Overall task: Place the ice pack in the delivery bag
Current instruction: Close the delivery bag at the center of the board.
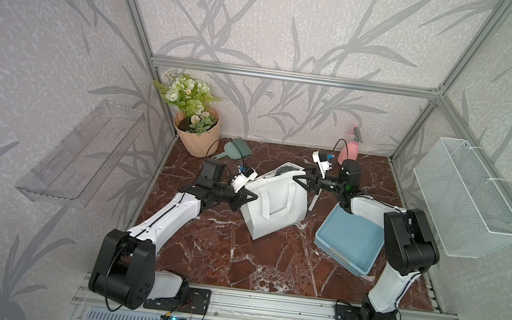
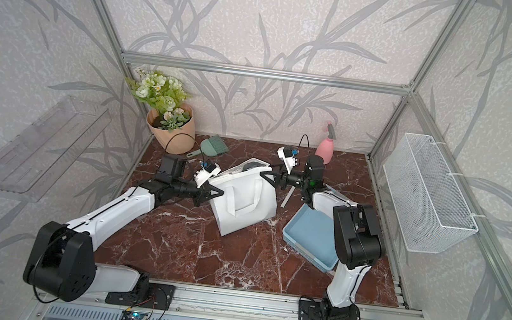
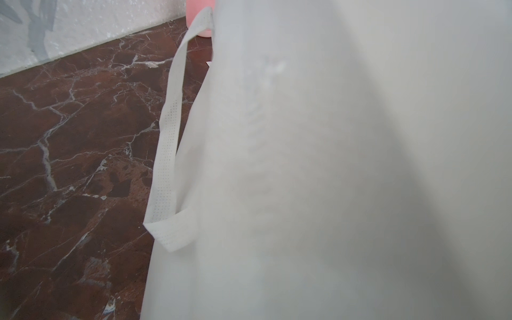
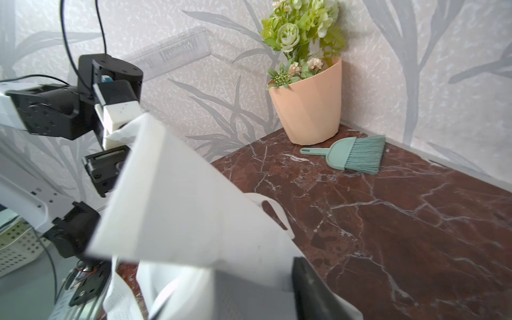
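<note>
1 boxy wht fabric delivery bag [image 1: 276, 203]

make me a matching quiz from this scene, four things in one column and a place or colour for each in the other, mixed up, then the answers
Things:
1. spray bottle
2. hand brush
3. tray
4. wire basket

Places and colours:
A. hanging up, off the table
B. lying beside the flower pot
C. pink, standing upright
D. blue, next to the white bag

Pairs: 1-C, 2-B, 3-D, 4-A
</note>
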You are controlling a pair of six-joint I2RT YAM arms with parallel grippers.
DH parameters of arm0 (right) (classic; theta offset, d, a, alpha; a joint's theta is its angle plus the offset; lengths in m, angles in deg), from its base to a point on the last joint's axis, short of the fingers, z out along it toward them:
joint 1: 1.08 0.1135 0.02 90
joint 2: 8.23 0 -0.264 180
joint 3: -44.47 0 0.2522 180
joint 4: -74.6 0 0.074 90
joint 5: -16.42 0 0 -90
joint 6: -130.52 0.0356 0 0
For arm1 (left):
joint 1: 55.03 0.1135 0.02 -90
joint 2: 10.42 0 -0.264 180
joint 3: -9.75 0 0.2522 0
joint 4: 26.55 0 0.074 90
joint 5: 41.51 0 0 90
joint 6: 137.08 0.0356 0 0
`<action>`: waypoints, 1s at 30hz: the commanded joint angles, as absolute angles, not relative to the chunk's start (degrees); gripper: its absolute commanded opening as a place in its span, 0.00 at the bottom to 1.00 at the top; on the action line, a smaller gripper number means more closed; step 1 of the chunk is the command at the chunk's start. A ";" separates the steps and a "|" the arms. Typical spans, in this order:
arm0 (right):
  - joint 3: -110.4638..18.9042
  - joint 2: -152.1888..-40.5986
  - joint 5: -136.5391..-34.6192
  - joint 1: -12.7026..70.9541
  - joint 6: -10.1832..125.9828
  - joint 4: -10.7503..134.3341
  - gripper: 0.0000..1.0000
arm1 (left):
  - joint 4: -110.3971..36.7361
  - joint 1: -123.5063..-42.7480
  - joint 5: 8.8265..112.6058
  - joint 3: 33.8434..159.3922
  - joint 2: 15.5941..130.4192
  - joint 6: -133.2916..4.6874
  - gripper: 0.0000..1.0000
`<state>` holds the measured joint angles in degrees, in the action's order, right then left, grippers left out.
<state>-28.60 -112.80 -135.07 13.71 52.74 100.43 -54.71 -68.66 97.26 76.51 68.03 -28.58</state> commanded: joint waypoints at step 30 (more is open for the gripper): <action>-13.90 -96.47 -121.49 16.24 47.25 97.04 0.74 | -59.74 -65.58 101.13 83.28 74.84 -21.95 0.00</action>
<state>-12.31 -95.06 -121.57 16.94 48.77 95.82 -60.06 -65.46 100.93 84.33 76.19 -22.22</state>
